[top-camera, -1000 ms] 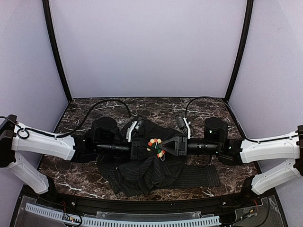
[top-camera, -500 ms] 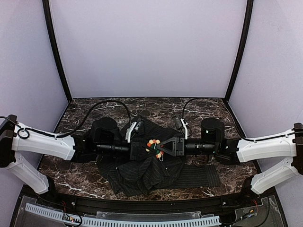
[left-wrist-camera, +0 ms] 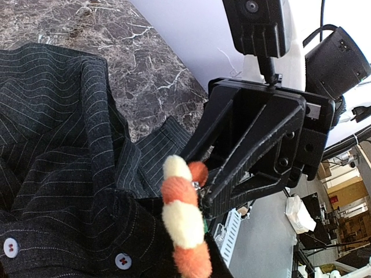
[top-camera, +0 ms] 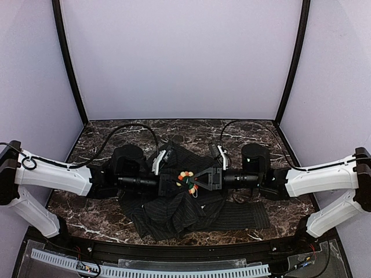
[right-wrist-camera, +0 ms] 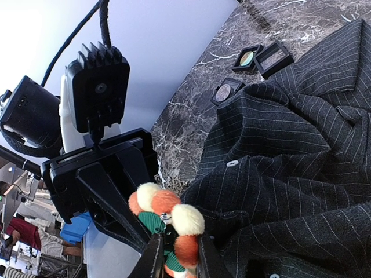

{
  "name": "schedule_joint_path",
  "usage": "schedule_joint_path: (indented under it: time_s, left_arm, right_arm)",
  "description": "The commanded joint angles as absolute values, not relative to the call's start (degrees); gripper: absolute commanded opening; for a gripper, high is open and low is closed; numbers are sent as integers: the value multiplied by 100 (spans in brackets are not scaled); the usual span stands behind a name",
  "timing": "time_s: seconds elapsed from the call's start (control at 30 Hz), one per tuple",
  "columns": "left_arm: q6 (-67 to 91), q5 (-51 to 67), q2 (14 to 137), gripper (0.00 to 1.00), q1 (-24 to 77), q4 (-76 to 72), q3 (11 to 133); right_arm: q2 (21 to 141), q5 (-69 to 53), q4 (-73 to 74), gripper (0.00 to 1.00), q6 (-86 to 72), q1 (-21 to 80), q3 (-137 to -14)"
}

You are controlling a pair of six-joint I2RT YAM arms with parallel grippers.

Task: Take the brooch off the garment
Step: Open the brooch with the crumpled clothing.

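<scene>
My right hand was clamped on the brooch, its two fingers pressed against the beads from either side. The brooch sat on a raised fold of the dark pinstriped garment, near the middle of the bench. My left hand faced it from the other side, fingers together just behind the brooch; whether they pinched any cloth I could not tell.

The right gripper has slid left and closed on the brooch.
</scene>
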State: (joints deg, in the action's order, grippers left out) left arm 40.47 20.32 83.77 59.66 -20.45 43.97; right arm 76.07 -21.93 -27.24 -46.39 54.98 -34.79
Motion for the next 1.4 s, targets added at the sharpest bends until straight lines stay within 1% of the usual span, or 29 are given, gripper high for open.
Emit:
schedule_joint_path:
  time_s: [0.0,0.13,0.23,0.43,0.53,0.67,0.83,0.97,1.03,1.17,1.3,1.37]
  left_arm:
    - [3912,2190,8253,1,6021,-2565,4431]
    - [3905,2241,8253,1,6021,-2671,4404]
    - [3894,2212,8203,1,6021,-2731,4353]
    - [3899,2147,8092,1,6021,-2808,4280]
    - [3898,2132,8050,1,6021,-2843,4241]
    - [3973,2186,7990,1,6021,-3090,4133]
    - [4003,2302,8004,2,6021,-3213,4125]
    - [4011,2369,8052,8,6021,-3203,4152]
    - [4014,2373,8083,13,6021,-3188,4167]
    - [4055,2382,8145,28,6025,-3166,4199]
    - [4082,2425,8232,38,6021,-3169,4233]
    - [4108,2441,8269,40,6021,-3172,4244]
  right_arm:
    - [7839,-2513,-2901,17,-4747,5598,-3694]
    - [8017,-2610,-2935,17,-4814,5597,-3738]
    - [8122,-2657,-2938,21,-4852,5598,-3764]
    - [8191,-2698,-2993,24,-4910,5580,-3706]
    - [8182,-2751,-3077,24,-4930,5565,-3647]
    - [8164,-2911,-3364,18,-5015,5538,-3544]
    - [8164,-2973,-3471,5,-5053,5516,-3533]
    - [8223,-3026,-3479,0,-5045,5509,-3594]
    - [8235,-3037,-3515,0,-5049,5509,-3607]
    - [8221,-3047,-3662,0,-5088,5508,-3550]
    - [8144,-3041,-3893,0,-5112,5510,-3460]
    - [8089,-3061,-4019,0,-5128,5510,-3402]
